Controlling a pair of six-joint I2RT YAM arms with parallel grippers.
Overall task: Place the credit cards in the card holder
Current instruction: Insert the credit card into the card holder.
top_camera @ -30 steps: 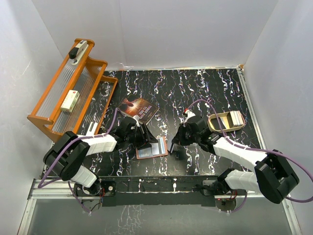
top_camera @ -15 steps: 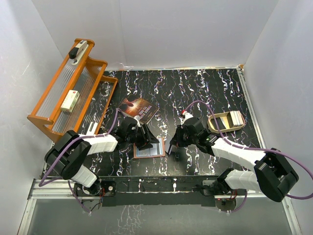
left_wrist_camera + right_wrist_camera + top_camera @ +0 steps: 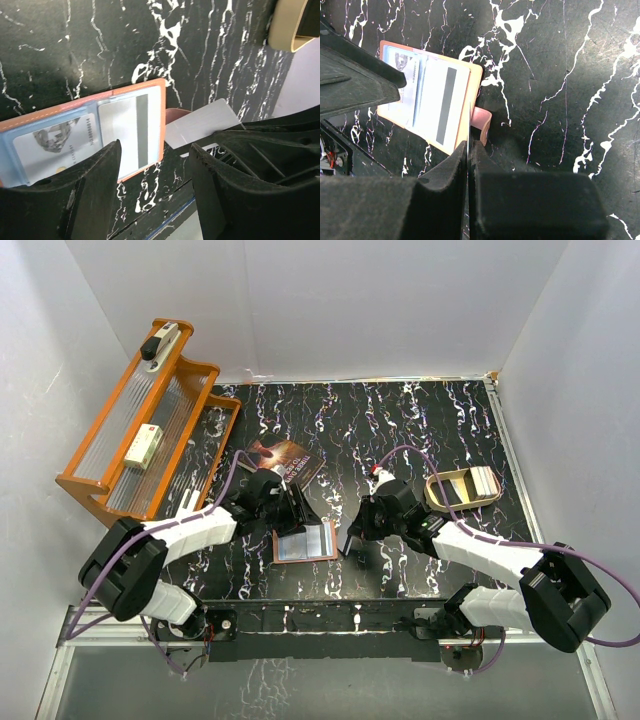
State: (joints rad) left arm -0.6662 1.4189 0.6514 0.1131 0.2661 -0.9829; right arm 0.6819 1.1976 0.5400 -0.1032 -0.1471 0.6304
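Leather holder: the reddish-brown card holder [image 3: 305, 541] lies open and flat on the black marbled table [image 3: 400, 430], near the front edge and between the two arms. Two credit cards already sit in its pockets, a pale blue-white one [image 3: 50, 147] and one showing a dark stripe [image 3: 127, 131].
Right pincer: the right gripper [image 3: 350, 536] is clamped tight on a white card [image 3: 202, 124]. It holds the card low and on edge, just beside the holder's right rim, by the snap tab [image 3: 481, 125].
Left pincer: the left gripper [image 3: 156, 150] has its jaws spread wide and grips nothing. It hovers above the holder's right half.
Just changed: over the last second the right gripper has slid left, closing on the holder. The left gripper has risen a little, and the holder has shifted a little.
Meaning: the white card looks lined up for insertion. With nothing pinning the holder, a push could slide it rather than seat the card.
Edges: the tab juts out right where the card approaches. I cannot tell which side of the pocket is open.
Open room: bare table lies between the right gripper and the beige tin [image 3: 462, 488]. The book crowds the left arm from behind.
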